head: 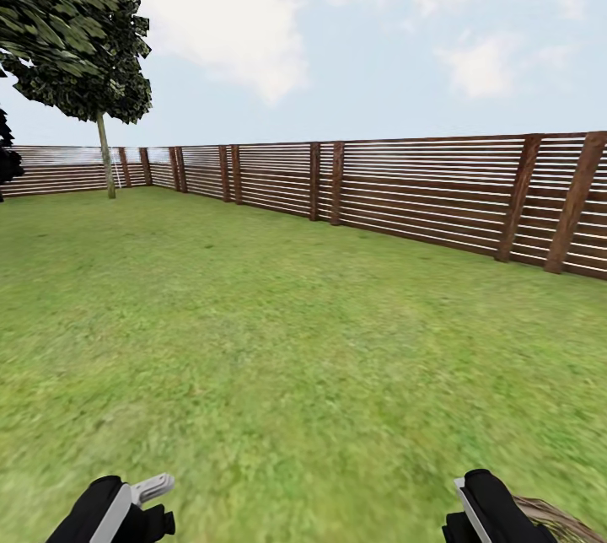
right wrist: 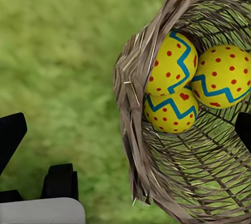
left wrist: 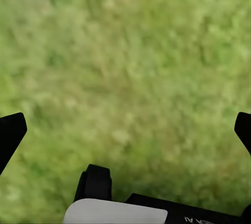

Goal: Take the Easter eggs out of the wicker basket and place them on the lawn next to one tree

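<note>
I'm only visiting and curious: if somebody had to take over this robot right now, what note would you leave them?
Left gripper: open, empty, over bare lawn.
Right gripper: open, empty, above the rim of the wicker basket.
All three Easter eggs are in the basket, at the robot's right.
A tree stands far off by the fence.
Done: nothing moved yet.
Left: lift out each egg and set all three beside one tree.

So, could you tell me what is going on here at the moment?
The robot stands on the lawn with both claws open and empty. The right claw hangs over the wicker basket, where all three Easter eggs still lie. The left claw hangs over bare grass. A tree stands far off by the fence.
</note>
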